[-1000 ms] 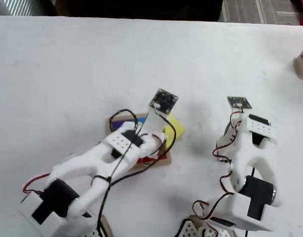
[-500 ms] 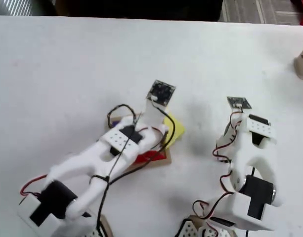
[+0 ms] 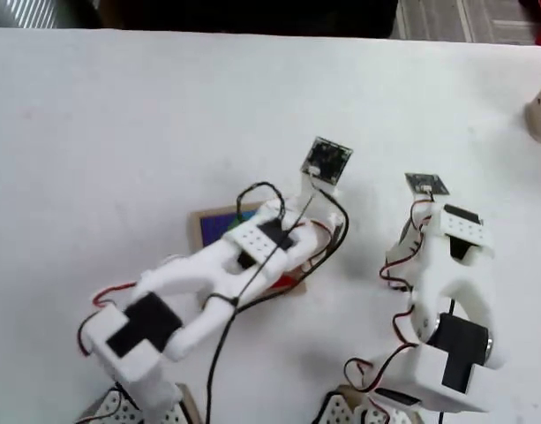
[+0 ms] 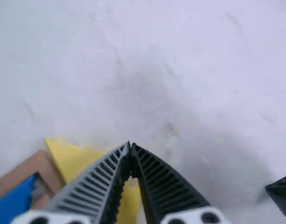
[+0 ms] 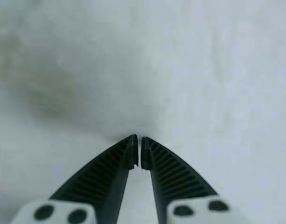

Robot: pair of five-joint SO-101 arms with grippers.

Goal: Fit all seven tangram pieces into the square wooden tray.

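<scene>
The white surface [image 3: 120, 115] carries a square wooden tray [image 3: 199, 231] near its middle, and the left arm [image 3: 208, 274] lies across the tray from the near left corner of the high view, covering most of it. A flat blue tangram piece [image 3: 224, 226] shows inside the tray by its far left corner. A flat red tangram piece [image 3: 286, 283] shows at the tray's near edge, just beside the arm.

The left tool [image 4: 130, 148] is clenched, its two ribbed black fingers [image 4: 161, 182] meeting at the tips with nothing held between them. It hangs over bare surface just past the tray's right side. In the left wrist view, a flat yellow triangular tangram piece [image 4: 73, 158] lies under the fingers, against the outer side of the tray's wooden corner. Its point reaches onto the white surface. Whether it rests on the rim or only beside it I cannot tell. Blue fills the tray just inside that corner.

The right arm [image 3: 447, 274] stands folded to the right, well apart from the tray. The right tool [image 5: 137, 142] is also clenched, tips nearly touching and gripping nothing, above plain white surface. Red and black cables [image 3: 252, 291] run along both arms.
</scene>
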